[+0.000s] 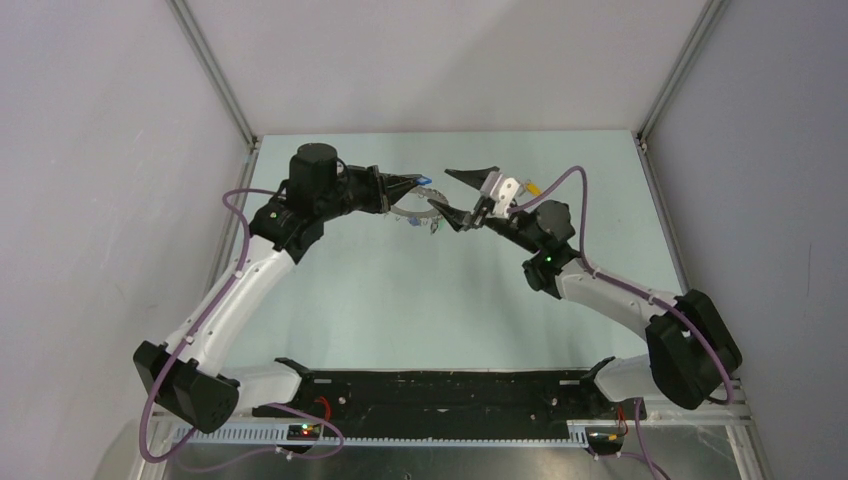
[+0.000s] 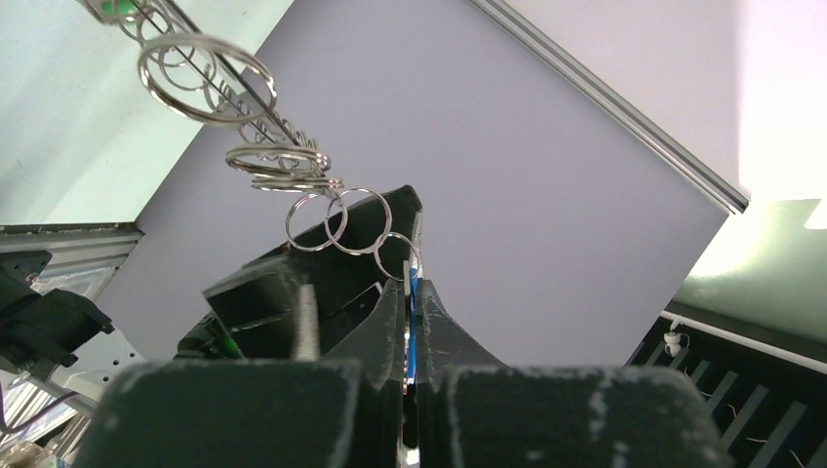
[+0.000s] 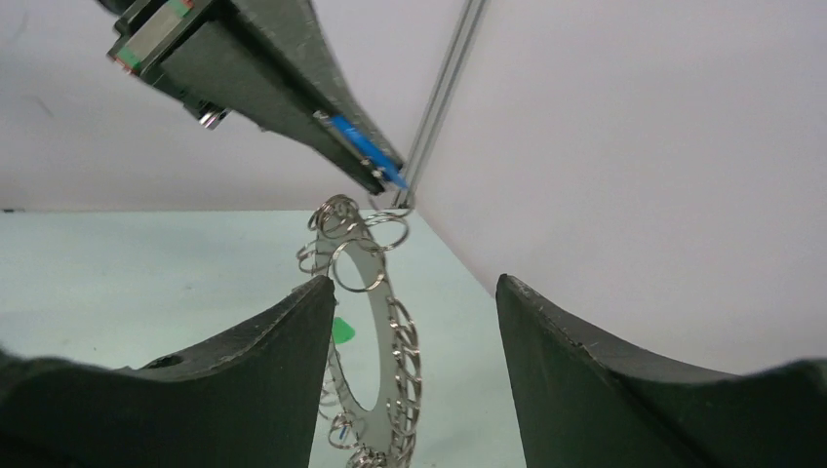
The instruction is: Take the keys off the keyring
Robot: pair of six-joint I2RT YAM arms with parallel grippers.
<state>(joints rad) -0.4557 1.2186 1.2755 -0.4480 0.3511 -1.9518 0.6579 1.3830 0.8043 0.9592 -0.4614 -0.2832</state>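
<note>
Left gripper is clenched flat on the blue key, which shows as a thin blue sliver between its pads. From the key a short run of small split rings leads to the keyring. It hangs free in the air over the far part of the table, near the far edge and about midway between the left and right edges. The right gripper faces it with jaws spread wide, holding nothing, and the keyring sits just in front of the gap.

The step in hand looks like taking a second hold, so the key can be worked off against it. The right jaws would do best to close on the flat band of the loop itself. The small rings would likely slide and let the whole thing swing. A grip close to where the blue key's ring joins would keep the pull short and straight. The left grip should stay firm and untwisted.

The keyring is a flat silvery band around a wide open middle. Small wire rings crowd its rim and give it a jagged outline. A green head peeks from behind it; another blue key hangs from the ring.
</note>
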